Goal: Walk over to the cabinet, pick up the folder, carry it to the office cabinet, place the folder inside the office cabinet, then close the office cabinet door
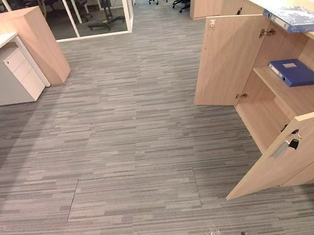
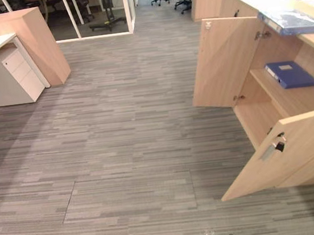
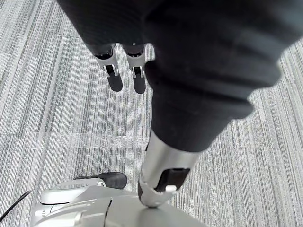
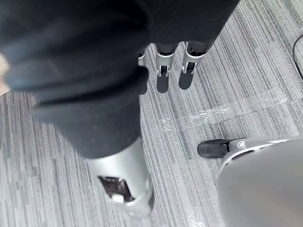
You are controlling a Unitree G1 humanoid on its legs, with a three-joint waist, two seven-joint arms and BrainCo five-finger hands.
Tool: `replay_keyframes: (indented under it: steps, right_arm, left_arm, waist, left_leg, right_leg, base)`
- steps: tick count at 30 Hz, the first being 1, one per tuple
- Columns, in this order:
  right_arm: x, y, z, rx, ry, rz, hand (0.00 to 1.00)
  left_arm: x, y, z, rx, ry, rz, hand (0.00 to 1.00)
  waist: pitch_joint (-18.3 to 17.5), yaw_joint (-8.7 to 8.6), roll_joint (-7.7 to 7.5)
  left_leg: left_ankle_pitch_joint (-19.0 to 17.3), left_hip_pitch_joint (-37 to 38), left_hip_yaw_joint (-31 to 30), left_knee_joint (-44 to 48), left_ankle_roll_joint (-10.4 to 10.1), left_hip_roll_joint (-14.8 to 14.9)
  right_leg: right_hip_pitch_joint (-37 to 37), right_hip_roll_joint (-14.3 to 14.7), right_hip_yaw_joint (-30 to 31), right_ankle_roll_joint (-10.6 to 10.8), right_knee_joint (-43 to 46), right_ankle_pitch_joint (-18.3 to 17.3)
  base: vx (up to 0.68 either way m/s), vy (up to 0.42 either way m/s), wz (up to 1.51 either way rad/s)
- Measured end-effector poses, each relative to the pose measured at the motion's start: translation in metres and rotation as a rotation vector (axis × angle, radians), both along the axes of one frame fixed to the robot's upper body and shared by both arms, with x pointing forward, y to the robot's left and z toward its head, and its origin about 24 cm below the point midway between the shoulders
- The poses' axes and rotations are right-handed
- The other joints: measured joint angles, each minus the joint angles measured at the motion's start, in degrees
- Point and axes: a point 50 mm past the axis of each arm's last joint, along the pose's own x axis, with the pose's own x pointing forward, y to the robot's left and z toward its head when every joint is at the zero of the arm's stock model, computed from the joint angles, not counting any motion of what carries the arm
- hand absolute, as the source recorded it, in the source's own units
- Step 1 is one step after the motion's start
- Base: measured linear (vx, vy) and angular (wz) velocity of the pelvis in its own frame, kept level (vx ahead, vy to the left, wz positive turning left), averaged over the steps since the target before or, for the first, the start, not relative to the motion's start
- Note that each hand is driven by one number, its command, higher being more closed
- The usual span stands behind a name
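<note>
Left eye view: at right the office cabinet (image 1: pixel 228 57) stands open, a blue folder (image 1: pixel 296 72) on its shelf (image 1: pixel 306 96), a second folder (image 1: pixel 299 18), perhaps plastic-wrapped, on top. Left wrist view: left hand (image 3: pixel 114 78) released, empty, over carpet (image 3: pixel 47 118). Right wrist view: right hand (image 4: pixel 163 78) likewise.

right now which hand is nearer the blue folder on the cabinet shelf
Right. The blue folder lies on the robot's right; the right hand hangs that side, left hand opposite.

Pale wood-grain office cabinet (image 1: pixel 227 57) is showing smooth, matt faces; flat blue folder (image 1: pixel 297 71) inside is looking smooth, plastic-covered; grey striped carpet (image 1: pixel 124 127) is looking rough, matt.
</note>
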Motion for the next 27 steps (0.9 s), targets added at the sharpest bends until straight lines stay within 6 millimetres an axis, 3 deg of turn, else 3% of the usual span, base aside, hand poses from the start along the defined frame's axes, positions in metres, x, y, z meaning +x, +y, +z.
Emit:
replay_keyframes:
  steps: [3,27]
  right_arm:
    - [0.0042,0.0112,-0.0010,0.028,-0.010,0.003,0.00]
    - [0.0074,0.0132,-0.0004,0.005,-0.012,-0.004,0.00]
  left_arm:
    - [-0.0006,0.0001,-0.0001,-0.004,-0.001,0.007,0.00]
    - [0.0030,0.0022,0.0022,0.037,-0.029,-0.027,0.00]
  waist:
    - [0.02,0.13,-0.04]
    - [0.47,0.34,-0.76]
  left_leg:
    - [0.00,0.02,0.02,-0.01,0.00,0.00]
    - [0.15,0.20,-0.05,-1.15,0.20,-0.22]
  right_leg:
    - [0.00,0.00,0.00,0.00,-0.02,0.00]
    - [-0.35,-0.19,-0.55,-0.08,-0.04,0.04]
  base:
    - [0.00,0.000,0.00]
    - [0.00,0.000,0.00]
